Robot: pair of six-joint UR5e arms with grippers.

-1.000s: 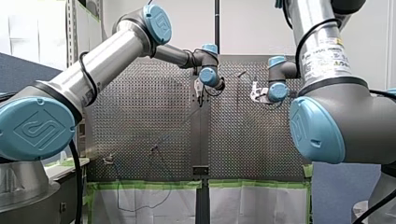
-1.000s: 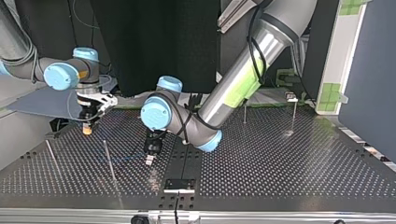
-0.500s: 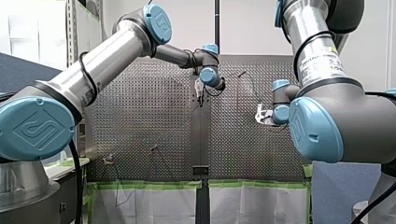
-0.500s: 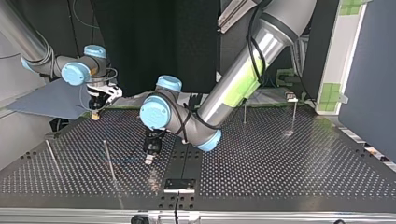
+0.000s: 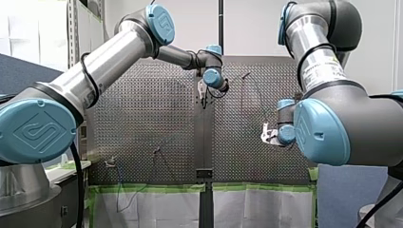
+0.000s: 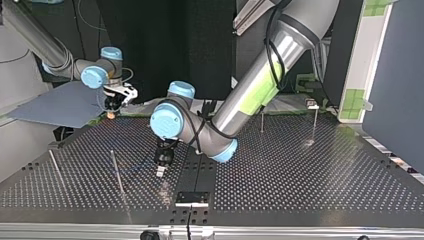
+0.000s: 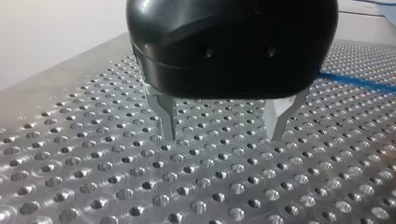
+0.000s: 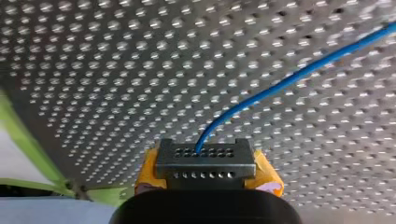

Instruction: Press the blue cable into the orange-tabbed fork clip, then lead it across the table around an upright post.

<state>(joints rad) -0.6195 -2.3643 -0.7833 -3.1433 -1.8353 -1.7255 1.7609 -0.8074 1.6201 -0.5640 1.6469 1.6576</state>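
Note:
The blue cable (image 8: 299,74) comes out from between the yellow pads of my right gripper (image 8: 201,151), which is shut on it, and trails away over the perforated table (image 8: 116,70). In the top view my right gripper (image 6: 111,111) hangs above the table's far left edge. My left gripper (image 7: 225,134) stands open just above the plate, nothing between its metal fingers (image 7: 168,119), with the blue cable (image 7: 359,81) lying off to one side. In the top view my left gripper (image 6: 160,169) is near the middle, beside a thin upright post (image 6: 117,172).
More upright posts stand at the top view's left (image 6: 56,170) and far right (image 6: 261,121), (image 6: 315,124). A small clip (image 6: 312,104) sits at the far right edge. Green tape (image 8: 25,140) marks the table edge near my right gripper.
My right arm has drawn back across the table towards its own base, taking the blue cable with it. My left arm has stayed where it was.

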